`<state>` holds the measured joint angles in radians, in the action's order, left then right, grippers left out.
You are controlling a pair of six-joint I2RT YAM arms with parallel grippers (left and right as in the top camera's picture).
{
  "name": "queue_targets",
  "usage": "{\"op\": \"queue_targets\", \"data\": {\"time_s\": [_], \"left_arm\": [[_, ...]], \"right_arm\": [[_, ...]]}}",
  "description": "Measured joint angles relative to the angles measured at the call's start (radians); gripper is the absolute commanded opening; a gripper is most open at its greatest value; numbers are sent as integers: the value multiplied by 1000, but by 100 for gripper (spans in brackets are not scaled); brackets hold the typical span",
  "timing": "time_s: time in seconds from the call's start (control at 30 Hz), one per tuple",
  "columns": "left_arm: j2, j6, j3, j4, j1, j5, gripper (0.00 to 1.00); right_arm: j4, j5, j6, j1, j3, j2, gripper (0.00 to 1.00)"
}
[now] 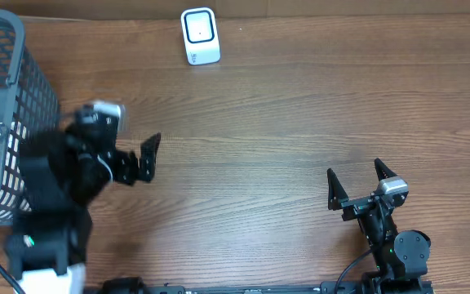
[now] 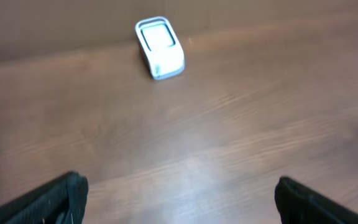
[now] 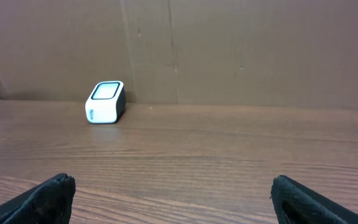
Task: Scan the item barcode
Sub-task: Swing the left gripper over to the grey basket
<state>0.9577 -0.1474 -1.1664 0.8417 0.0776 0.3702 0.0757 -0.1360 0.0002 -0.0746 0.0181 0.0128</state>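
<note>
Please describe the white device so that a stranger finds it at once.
Look along the far edge of the wooden table. Left of centre stands a small white scanner with a dark-rimmed window on top. It stands alone, well apart from the grey mesh basket.

The brown wood-grain bench (image 1: 284,122) carries a small white scanner (image 1: 200,35) at its far edge, just before the brown back wall (the scanner's pale window faces upward). Well to the left of the scanner, and nearer the front, a grey mesh basket (image 1: 35,106) stands on the boards, partly cut off by the picture's edge.
</note>
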Motion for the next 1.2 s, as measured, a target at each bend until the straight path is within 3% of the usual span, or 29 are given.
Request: {"op": "queue_targets", "data": {"time_s": [0.2, 0.63, 0.83, 1.0, 1.2], "left_arm": [[207, 0, -282, 221, 0, 98, 100], [347, 75, -314, 239, 1, 234, 100], [412, 202, -443, 291, 68, 163, 100], [490, 271, -716, 367, 187, 87, 100], [530, 382, -911, 409, 367, -114, 100]], "right_arm": [[0, -6, 0, 0, 0, 0, 100], [0, -6, 0, 0, 0, 0, 100], [0, -6, 0, 0, 0, 0, 100], [-1, -6, 0, 0, 0, 0, 100], [-1, -6, 0, 0, 0, 0, 100]]}}
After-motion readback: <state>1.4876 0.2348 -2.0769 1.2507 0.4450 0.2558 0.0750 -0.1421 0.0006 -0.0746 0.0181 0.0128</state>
